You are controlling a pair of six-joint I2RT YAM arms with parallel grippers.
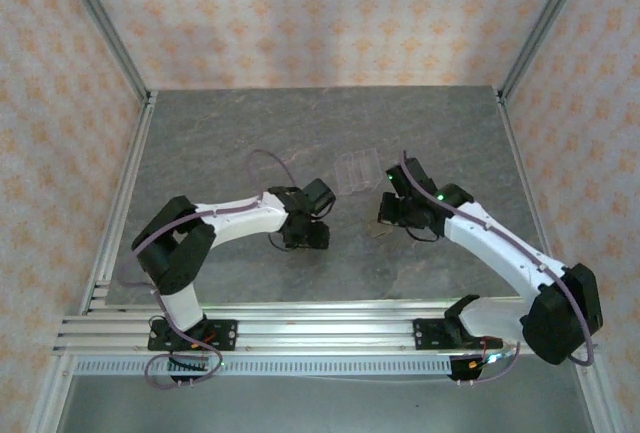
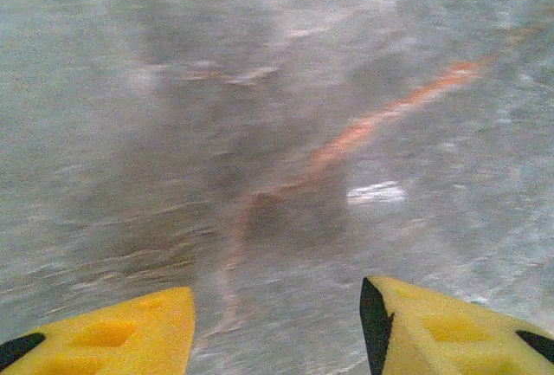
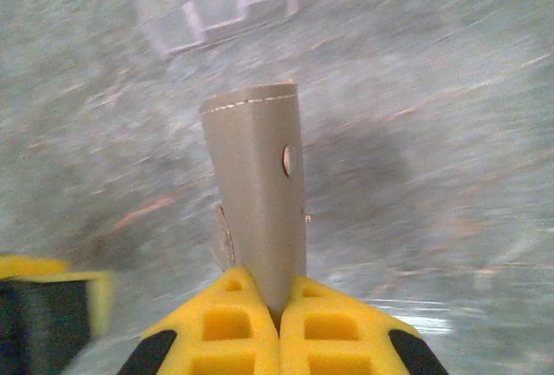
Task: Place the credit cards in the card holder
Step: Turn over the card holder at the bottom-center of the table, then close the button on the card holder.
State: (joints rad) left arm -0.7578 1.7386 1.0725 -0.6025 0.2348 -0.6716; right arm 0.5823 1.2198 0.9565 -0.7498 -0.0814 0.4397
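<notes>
Gripping tan card holder (image 3: 257, 184), pale stitching (one round snap), right hand (image 3: 279, 306)

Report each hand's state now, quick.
Left hand: open, holding nothing.
Right hand: closed on the card holder.

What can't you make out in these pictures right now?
Credit cards: can't locate them; the top view is too small and the wrist views are motion-blurred.
Card holder, pinched by the right gripper: its inside is hidden in the right wrist view.
Clear rack: blurred, cut by that view's top edge.
Table under the open left gripper: smeared by blur, left wrist view.
</notes>
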